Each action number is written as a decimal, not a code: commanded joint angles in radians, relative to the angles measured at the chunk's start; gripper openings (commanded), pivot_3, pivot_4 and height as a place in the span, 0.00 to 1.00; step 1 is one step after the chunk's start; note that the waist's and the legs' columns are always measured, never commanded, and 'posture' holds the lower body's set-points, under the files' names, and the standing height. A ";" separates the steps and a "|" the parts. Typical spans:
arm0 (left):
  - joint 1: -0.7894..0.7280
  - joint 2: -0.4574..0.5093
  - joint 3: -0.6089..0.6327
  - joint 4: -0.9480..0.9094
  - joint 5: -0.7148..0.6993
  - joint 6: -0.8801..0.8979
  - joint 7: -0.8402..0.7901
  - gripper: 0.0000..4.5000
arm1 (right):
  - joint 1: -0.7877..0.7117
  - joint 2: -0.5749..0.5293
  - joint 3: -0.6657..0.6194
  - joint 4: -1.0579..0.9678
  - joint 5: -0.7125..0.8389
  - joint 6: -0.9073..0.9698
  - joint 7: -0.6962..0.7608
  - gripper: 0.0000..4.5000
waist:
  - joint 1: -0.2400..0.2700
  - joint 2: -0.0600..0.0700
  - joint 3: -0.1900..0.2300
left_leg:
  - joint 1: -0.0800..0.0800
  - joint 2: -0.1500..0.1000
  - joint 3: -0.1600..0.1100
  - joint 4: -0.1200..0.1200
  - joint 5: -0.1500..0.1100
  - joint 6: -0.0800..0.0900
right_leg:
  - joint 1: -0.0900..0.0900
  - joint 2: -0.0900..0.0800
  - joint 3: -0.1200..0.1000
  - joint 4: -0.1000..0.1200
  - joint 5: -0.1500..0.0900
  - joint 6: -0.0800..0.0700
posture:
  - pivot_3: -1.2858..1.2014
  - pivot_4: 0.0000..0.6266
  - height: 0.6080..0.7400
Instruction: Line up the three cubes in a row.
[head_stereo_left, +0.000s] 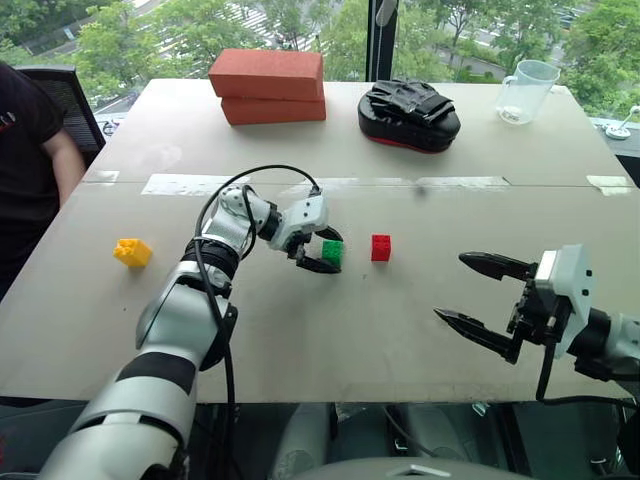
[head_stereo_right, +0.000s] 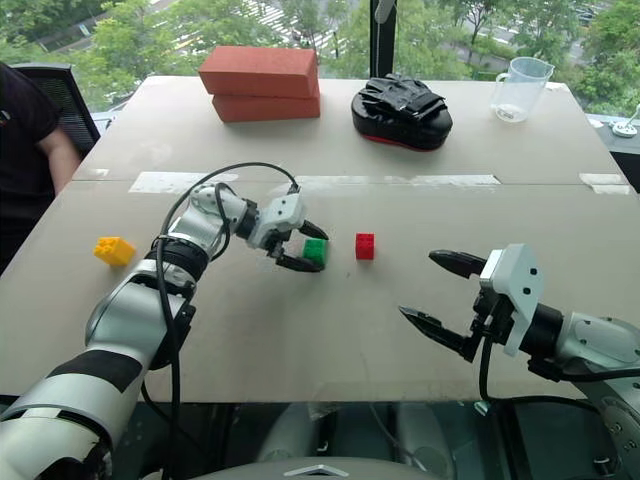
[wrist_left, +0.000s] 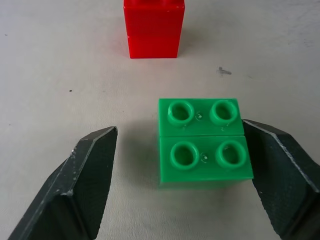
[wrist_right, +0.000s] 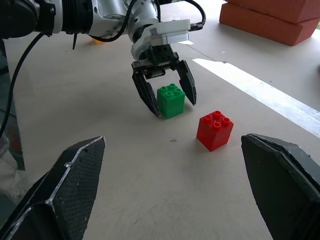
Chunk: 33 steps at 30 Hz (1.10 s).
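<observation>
Green cube (wrist_left: 204, 145) between spread left gripper (head_stereo_left: 322, 255), near side hidden

Beige table (head_stereo_left: 400, 330) with green cube (head_stereo_left: 332, 251), red cube (head_stereo_left: 381, 247), yellow cube (head_stereo_left: 132, 252), bricks (head_stereo_left: 268, 86).

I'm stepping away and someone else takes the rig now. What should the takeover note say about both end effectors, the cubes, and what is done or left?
Left end effector: open, straddling the green cube, which stands on the table; one finger touches it, the other stands clear.
Right end effector: open, empty, near the table's front edge.
Red cube: just right of the green one, with a gap between them.
Yellow cube: far off at the table's left side.
Done: green and red sit side by side.
Left: bring the yellow cube into line with them.
</observation>
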 joint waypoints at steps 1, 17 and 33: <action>0.080 0.144 0.053 -0.266 -0.188 0.185 -0.048 0.83 | -0.030 -0.012 0.003 -0.013 0.023 -0.021 0.022 1.00 | -0.007 0.000 0.000 | 0.000 0.000 0.000 0.000 0.000 0.000 | 0.000 0.000 0.000 0.000 0.000 0.000 | 0.52 0.24 0.98; 0.944 0.363 0.972 -1.213 -0.434 1.086 0.877 0.83 | -0.280 0.054 0.226 0.133 0.051 -0.049 0.156 1.00 | 0.015 -0.003 -0.001 | 0.004 0.001 -0.005 -0.002 0.000 0.000 | 0.001 -0.009 0.003 0.000 0.000 0.000 | 0.52 0.24 0.98; 0.792 0.450 0.764 -0.895 -0.346 0.972 0.904 0.83 | -0.351 0.041 0.247 0.144 0.063 -0.063 0.224 1.00 | 0.024 -0.005 -0.002 | 0.003 -0.002 -0.009 -0.002 0.000 -0.001 | 0.002 -0.012 0.000 -0.001 0.000 -0.001 | 0.52 0.24 0.98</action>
